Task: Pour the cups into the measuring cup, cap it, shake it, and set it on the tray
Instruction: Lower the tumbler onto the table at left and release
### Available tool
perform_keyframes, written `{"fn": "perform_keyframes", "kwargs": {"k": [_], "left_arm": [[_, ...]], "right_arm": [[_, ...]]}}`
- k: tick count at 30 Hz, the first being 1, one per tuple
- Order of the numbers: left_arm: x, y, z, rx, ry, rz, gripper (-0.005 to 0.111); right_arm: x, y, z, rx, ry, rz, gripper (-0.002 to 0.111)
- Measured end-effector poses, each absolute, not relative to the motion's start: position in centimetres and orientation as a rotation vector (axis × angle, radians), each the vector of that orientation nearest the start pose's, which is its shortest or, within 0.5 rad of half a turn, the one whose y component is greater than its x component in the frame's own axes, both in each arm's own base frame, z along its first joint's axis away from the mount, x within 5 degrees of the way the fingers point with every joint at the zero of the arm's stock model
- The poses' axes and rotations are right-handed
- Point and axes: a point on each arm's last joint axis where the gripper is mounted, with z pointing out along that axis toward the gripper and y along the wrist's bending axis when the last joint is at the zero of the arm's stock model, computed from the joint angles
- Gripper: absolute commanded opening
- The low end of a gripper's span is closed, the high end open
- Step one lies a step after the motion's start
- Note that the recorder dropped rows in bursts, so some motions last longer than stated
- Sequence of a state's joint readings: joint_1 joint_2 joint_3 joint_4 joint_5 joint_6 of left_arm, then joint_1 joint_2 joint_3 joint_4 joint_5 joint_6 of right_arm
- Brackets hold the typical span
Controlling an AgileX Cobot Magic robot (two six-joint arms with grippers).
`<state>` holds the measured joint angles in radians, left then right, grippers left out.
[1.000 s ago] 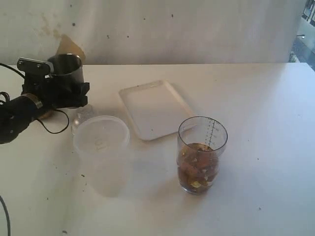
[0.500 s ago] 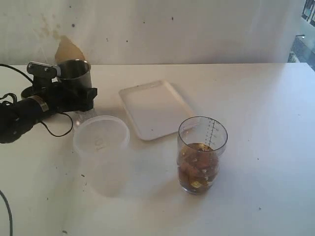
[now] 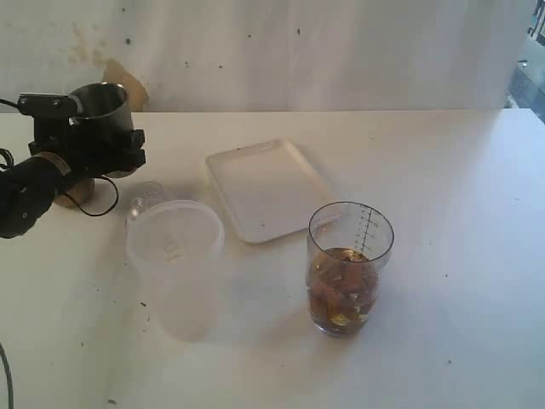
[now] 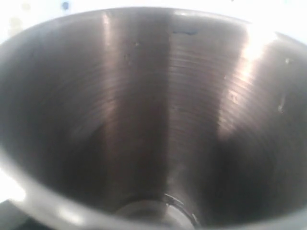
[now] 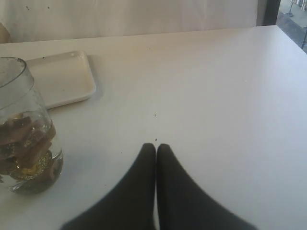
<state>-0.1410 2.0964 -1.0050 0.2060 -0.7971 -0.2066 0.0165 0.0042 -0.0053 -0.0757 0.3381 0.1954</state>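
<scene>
With our left claw [image 3: 94, 145] clamped on the upright, seemingly empty steel tumbler [image 3: 104, 104], we should lower it straight, missing the wooden cup [image 3: 72, 194] just below and the frosted container [image 3: 174, 247] nearby, while our right claw [image 5: 156, 160], pressed together, sits beside the measuring cup [image 3: 349, 268] with bare table [image 5: 230, 96] beyond.

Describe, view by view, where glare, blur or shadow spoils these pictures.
Exterior view: hazy, the table washed out at right. Left wrist view: the steel cup fills the frame, blurred, with bright glare streaks on its inner wall. Right wrist view: the shut right tool is a dark soft-edged shape; the measuring cup sharper.
</scene>
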Motion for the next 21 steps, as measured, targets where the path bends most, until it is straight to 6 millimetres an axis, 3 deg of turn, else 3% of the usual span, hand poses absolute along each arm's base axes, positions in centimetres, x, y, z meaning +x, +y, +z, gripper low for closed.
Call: {"fn": "perform_keyframes", "kwargs": {"k": [21], "left_arm": [[42.2, -7.6, 11.0, 0.207, 1.814, -0.29, 0.028]], "right_arm": [[5.4, -0.1, 18.4, 0.115, 1.817, 0.076, 0.0]]}}
